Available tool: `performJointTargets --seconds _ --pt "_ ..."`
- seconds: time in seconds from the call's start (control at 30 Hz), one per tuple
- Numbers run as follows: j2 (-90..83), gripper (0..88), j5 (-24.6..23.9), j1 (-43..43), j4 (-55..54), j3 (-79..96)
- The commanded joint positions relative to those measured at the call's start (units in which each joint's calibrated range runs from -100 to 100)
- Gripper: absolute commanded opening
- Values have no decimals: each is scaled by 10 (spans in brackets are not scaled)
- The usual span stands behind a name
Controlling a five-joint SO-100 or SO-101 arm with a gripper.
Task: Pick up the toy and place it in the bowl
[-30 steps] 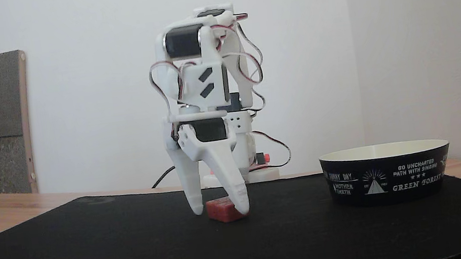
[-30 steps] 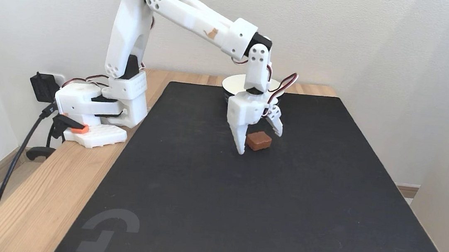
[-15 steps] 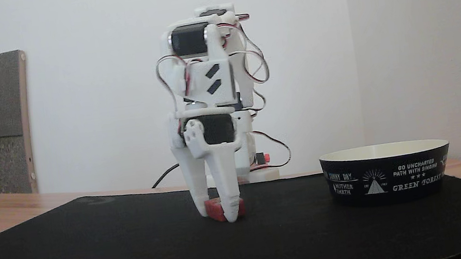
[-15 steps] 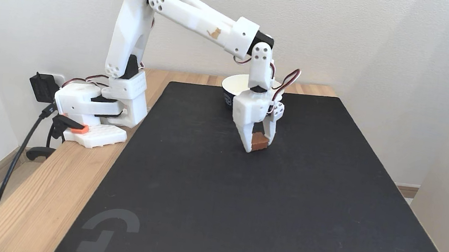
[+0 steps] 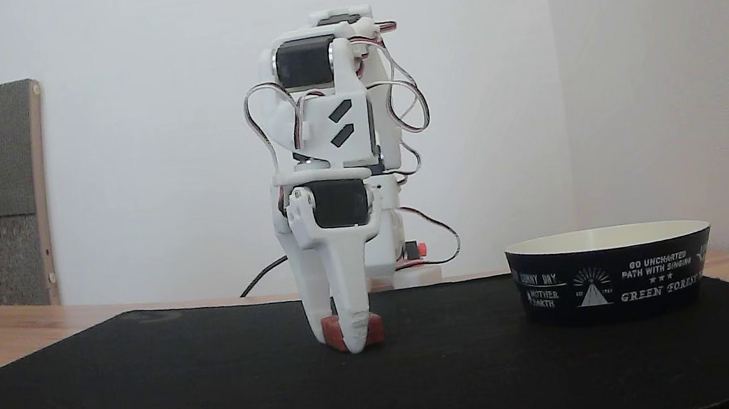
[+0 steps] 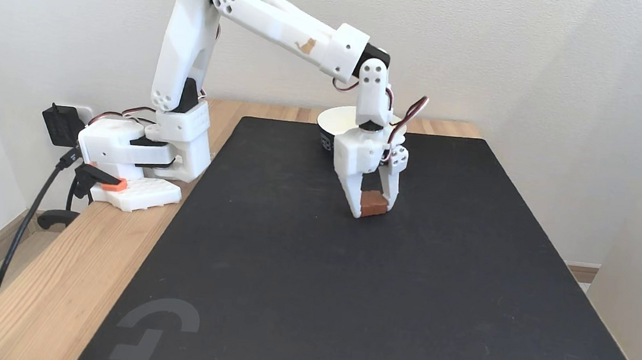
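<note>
While the wooden tabletop (image 6: 78, 274) carried a black mat (image 6: 344, 302), that mat served as the reference for everything else. Near its far edge in a fixed view stood the bowl (image 6: 336, 123), partly behind the white arm (image 6: 278, 20). Toward the mat's middle, the tool (image 6: 374, 211) pointed down, its fingers closed on the red toy (image 6: 373, 203), which sat at or just above the mat (image 5: 151, 401) beside the bowl (image 5: 610, 274).

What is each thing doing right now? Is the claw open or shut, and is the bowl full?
gripper: jaws shut on the toy, tips down at the mat.
toy: clamped between the jaws, not clearly lifted off the mat.
bowl: upright on the mat, its visible inside bare.
mat: lying flat on the table.
</note>
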Motion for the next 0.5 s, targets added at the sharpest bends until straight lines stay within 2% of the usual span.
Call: performJointTargets --seconds 0.0,0.2,0.47 --pt "-63 79 -48 -26 -6 -11" --pt "-179 76 -101 -150 -7 -11" --pt "-242 79 -106 -321 -17 -2"
